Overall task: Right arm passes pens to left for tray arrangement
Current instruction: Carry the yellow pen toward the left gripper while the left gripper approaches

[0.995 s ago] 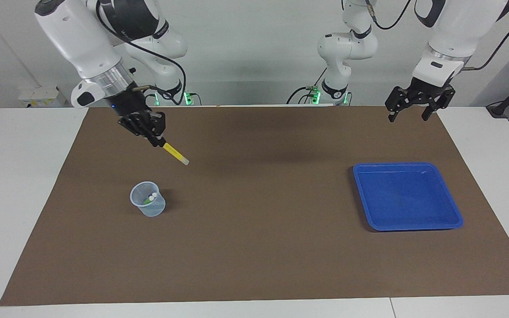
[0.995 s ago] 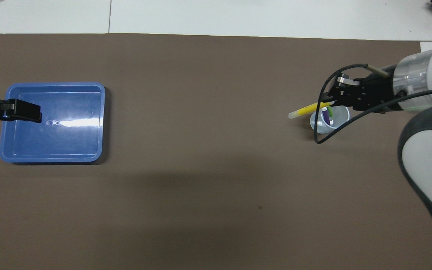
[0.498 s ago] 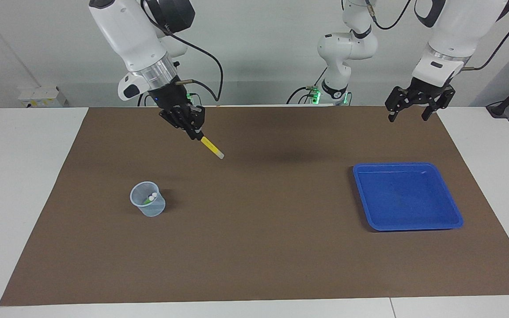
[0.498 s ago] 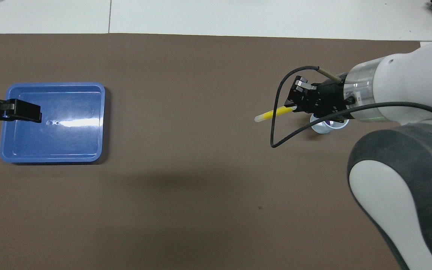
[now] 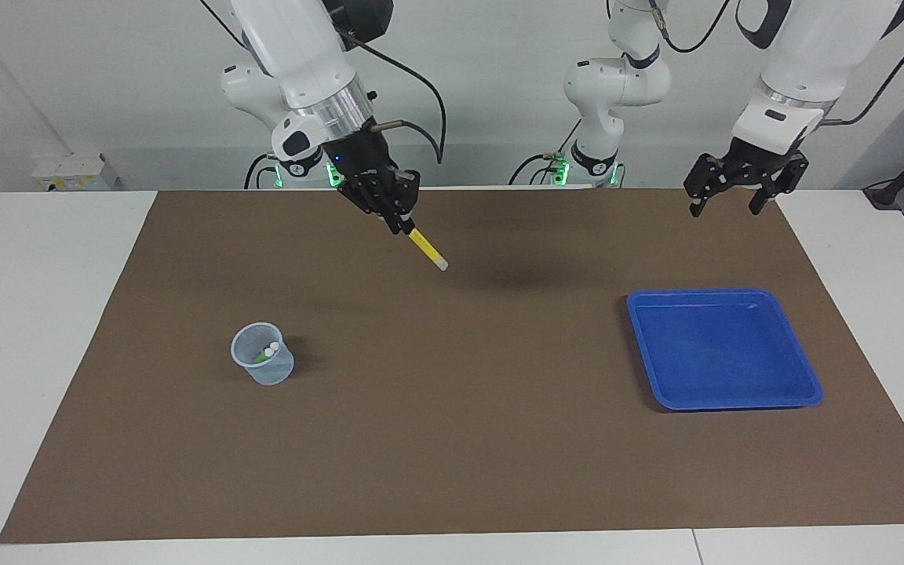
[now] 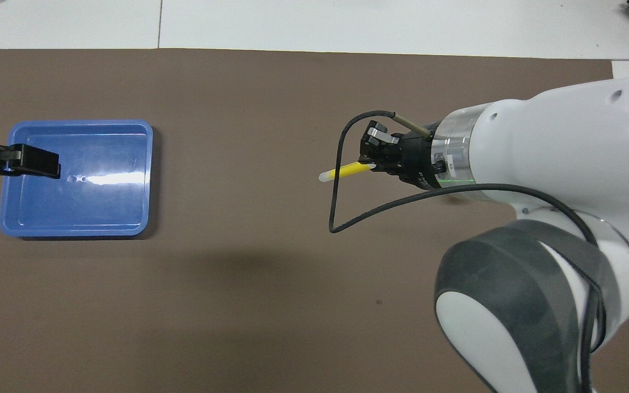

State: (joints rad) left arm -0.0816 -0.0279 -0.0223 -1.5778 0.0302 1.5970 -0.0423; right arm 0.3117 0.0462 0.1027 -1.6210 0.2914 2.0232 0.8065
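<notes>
My right gripper is up over the brown mat near its middle, shut on the yellow pen, whose pale cap end slants down toward the left arm's end. A clear cup at the right arm's end holds two more pens, one green, with whitish ends up. In the overhead view my right arm covers the cup. The blue tray lies at the left arm's end with nothing in it. My left gripper waits open, high over the mat near the tray.
The brown mat covers most of the white table. A black cable loops off my right wrist. The white column at the back is my left arm's own base and lower part.
My right arm has swung the yellow pen away from above the cup and toward the middle of the mat. The left arm has held still.
</notes>
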